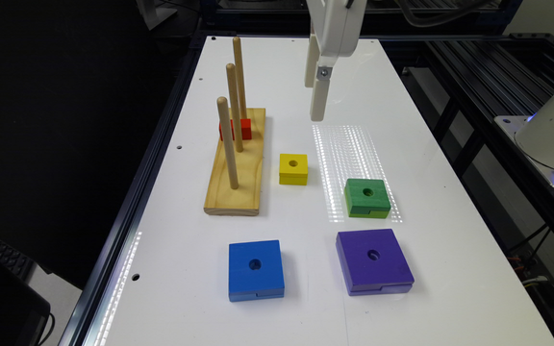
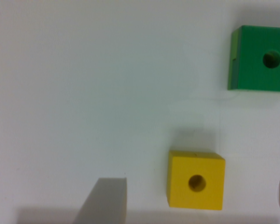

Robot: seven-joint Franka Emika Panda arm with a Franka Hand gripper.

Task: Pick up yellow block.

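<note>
The yellow block (image 1: pixel 293 168) is small, with a round centre hole, and lies flat on the white table (image 1: pixel 306 298) between the peg board and the green block. My gripper (image 1: pixel 316 98) hangs well above the table, farther back than the block and a little toward the exterior view's right. In the wrist view the yellow block (image 2: pixel 196 179) lies on the table between my two fingers, and my gripper (image 2: pixel 195 184) is open with nothing held.
A wooden base (image 1: pixel 236 163) with three upright pegs carries a small red block (image 1: pixel 245 129), at the exterior view's left of the yellow block. A green block (image 1: pixel 366 197) (image 2: pixel 260 58), a blue block (image 1: pixel 256 269) and a purple block (image 1: pixel 373 260) lie nearer the front.
</note>
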